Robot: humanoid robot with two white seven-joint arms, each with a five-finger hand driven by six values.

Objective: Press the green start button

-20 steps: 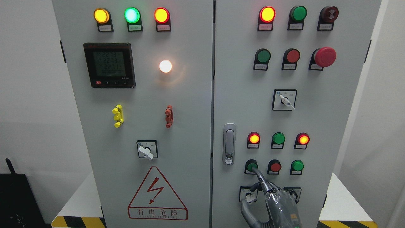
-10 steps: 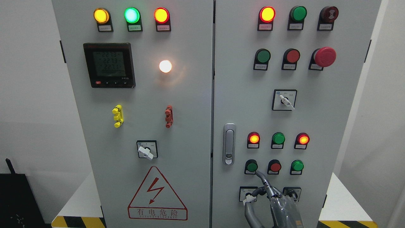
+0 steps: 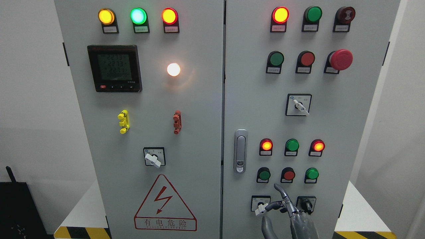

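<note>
The green start button sits at the left end of the lowest row of three push buttons on the right door of the grey cabinet, with a red button and a brighter green button to its right, and a row of indicator lamps just above. The right hand rises from the bottom edge, right of the middle, with one finger stretched up and slightly left while the other fingers curl back and hold nothing; a single extended tip suits poking one small button without brushing its neighbours. That fingertip lies below and to the right of the green start button, apart from it, nearer the red one. It hangs between two rotary selector switches, close enough that a careless move could nudge one. The left arm is out of view.
</note>
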